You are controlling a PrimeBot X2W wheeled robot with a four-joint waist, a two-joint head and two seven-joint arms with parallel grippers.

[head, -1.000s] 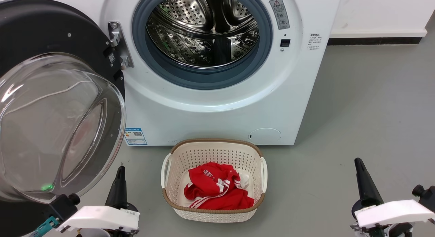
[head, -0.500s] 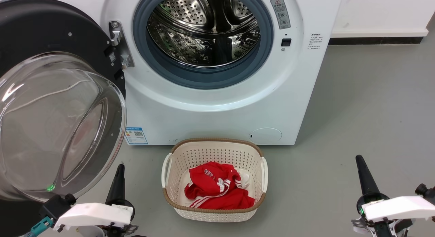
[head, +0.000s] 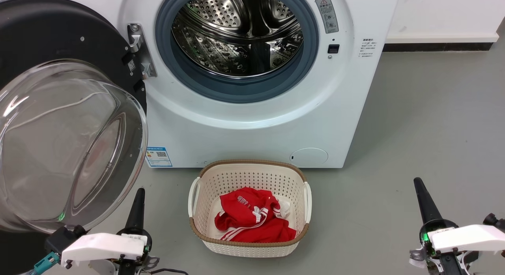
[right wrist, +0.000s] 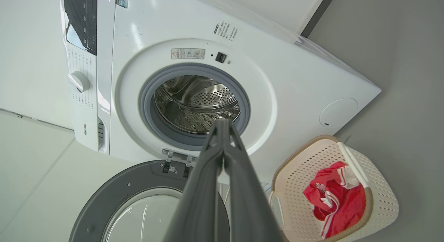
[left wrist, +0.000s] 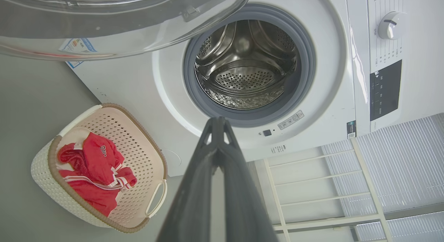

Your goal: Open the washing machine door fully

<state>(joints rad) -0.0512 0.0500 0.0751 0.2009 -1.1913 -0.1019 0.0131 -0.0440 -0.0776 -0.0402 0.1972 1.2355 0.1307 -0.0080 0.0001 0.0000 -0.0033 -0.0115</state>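
**Both claws closed and empty, door standing wide open**

The left gripper has its two dark fingers pressed together, holding nothing and touching nothing. It hangs above the grey floor, just below the rim of the glass bowl and clear of it. The right gripper is likewise pinched closed and empty, over bare floor well off to the machine's right. Between them a cream basket stands on the floor, close to the foot of the washing machine, with a red garment in it. The washing machine door is swung out on its hinge to the left of the opening. This leaves the steel drum and its grey ring exposed.
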